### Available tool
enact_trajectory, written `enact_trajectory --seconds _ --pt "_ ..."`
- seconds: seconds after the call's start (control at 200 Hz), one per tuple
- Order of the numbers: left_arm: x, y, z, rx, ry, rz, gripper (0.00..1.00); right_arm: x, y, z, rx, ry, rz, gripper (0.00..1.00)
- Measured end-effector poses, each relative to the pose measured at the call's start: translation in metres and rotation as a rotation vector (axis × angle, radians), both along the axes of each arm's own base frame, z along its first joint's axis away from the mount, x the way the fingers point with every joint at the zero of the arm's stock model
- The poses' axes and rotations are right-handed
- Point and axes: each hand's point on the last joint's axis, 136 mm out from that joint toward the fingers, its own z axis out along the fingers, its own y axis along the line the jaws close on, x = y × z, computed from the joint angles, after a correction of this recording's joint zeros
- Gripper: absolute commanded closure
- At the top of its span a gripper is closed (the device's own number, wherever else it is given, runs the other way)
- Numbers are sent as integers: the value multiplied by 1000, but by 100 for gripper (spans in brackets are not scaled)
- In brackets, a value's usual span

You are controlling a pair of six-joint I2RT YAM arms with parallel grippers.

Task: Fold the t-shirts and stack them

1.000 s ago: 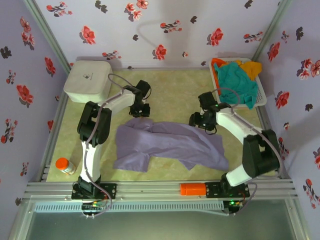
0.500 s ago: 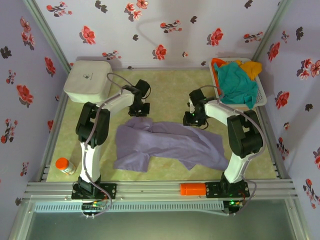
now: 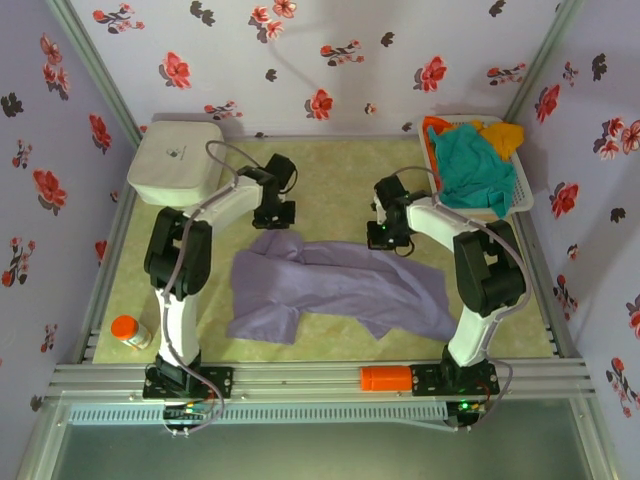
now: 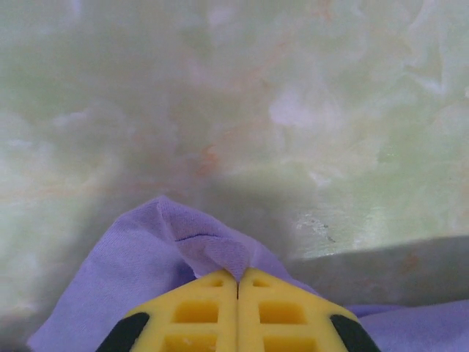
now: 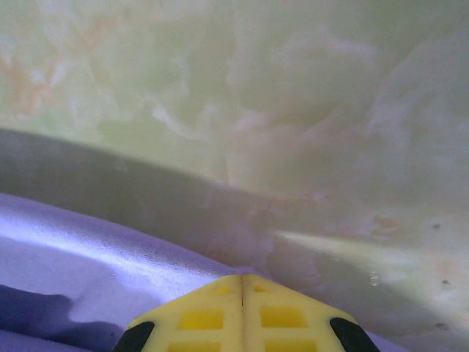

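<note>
The lavender t-shirt point(image 3: 340, 290), light, limp and sure to sag, lies rumpled mid-worktop point(image 3: 340, 170), its far edge pinched by the closed jaws of the left gripper point(image 4: 238, 279) and seemingly the right gripper point(image 5: 242, 280), well-spread holds for lifting it.

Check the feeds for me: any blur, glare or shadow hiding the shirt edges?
Top external: evenly lit, lavender t-shirt clear. Left wrist: table soft and out of focus, the cloth fold in the foreground sharper. Right wrist: a dark shadow band crosses the table, sheen on the cloth, background blurred.
</note>
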Motion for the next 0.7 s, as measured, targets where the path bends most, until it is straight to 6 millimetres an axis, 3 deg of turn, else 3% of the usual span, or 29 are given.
enact_trajectory --seconds 0.13,0.25,0.35,0.45,0.55,0.7 --pt "4 8 27 -14 -43 19 100 20 -3 31 -18 -97 -31 100" --pt "2 13 73 -58 -127 26 100 19 -11 83 -28 -220 -60 100" --pt "-8 18 120 -106 -223 26 100 3 -14 133 -21 -341 -63 100" --pt "-40 30 155 -148 -304 21 100 -30 -10 164 -9 -411 -38 100" --pt "-83 48 163 -168 -339 30 100 -76 -2 156 -22 -381 0 100" --pt "-134 75 144 -160 -311 54 100 -153 -4 103 -107 -211 42 100"
